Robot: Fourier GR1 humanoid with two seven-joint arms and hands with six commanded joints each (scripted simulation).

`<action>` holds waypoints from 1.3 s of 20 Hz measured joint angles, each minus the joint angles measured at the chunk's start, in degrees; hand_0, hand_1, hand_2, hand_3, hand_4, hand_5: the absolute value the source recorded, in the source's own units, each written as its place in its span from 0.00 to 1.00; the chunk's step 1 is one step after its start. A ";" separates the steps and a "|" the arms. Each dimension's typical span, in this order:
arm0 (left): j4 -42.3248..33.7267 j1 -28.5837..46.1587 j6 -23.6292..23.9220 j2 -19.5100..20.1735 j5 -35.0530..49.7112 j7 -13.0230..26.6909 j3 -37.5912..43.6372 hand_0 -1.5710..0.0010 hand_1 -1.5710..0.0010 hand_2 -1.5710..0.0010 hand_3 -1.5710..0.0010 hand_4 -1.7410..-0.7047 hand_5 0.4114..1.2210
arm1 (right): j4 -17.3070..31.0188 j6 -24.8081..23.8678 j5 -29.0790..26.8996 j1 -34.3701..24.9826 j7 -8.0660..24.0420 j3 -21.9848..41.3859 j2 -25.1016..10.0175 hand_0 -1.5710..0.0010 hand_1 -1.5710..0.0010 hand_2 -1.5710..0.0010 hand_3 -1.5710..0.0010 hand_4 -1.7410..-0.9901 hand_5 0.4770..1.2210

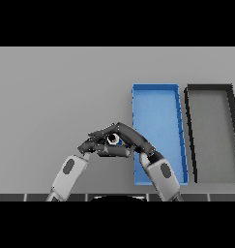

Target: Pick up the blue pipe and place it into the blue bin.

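Both arms rise from the lower edge and lean toward each other, so the two hands meet over the grey desk point(56, 97) just left of the blue bin point(157, 94).

The left robot hand point(92, 144) comes up on a white and grey forearm from the lower left. Its dark fingers reach rightward and slightly up, lying across the top of the meeting point. They look fairly straight, but they overlap the other hand's fingers, so I cannot tell whether they are apart or together on anything.

The right robot hand point(136, 139) comes up from the lower right, its forearm crossing the bin's near left corner. Its fingers stretch leftward in a long slant, and a thumb or lower finger runs beneath them, closing a small pocket.

In that pocket sits the pipe point(114, 140), seen end-on as a small white ring with a dark centre and a bit of blue beside it. The right hand's fingers are clamped round it, above and below. The pipe is outside the bin, just beside its left wall.

A black bin point(189, 135) stands just right of the blue one, their long sides parallel and near.
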 measured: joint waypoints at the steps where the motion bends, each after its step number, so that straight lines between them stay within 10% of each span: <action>1: -0.01 0.08 0.01 0.07 0.22 1.25 0.22 0.92 0.93 0.93 0.94 0.72 0.39 | 0.36 -0.06 1.06 -0.03 -0.35 0.00 0.49 0.00 0.00 0.00 0.00 0.32 1.00; 10: 1.48 0.70 1.58 -1.48 -0.12 3.94 0.28 0.99 0.99 0.99 0.99 0.74 0.12 | -0.63 2.16 -0.62 -0.52 -1.61 -4.54 3.90 0.00 0.00 0.00 0.00 0.33 1.00; 15: 1.68 -0.17 1.72 -1.31 -0.15 5.88 0.74 1.00 1.00 1.00 1.00 0.75 0.08 | -4.31 0.17 -10.28 -9.24 9.60 -11.89 6.15 0.00 0.00 0.00 0.00 0.33 1.00; 19: 1.06 0.56 2.11 -1.93 -0.68 5.61 -0.08 1.00 1.00 1.00 1.00 0.76 0.08 | -3.92 -4.83 -18.83 -20.69 14.33 -21.62 2.33 0.00 0.00 0.00 0.00 0.32 1.00; 26: -2.20 2.08 1.85 0.11 -0.02 5.60 0.48 1.00 1.00 1.00 1.00 0.76 0.07 | 1.26 -9.09 -13.85 -27.31 14.61 -33.68 -6.71 0.00 0.00 0.00 0.00 0.32 1.00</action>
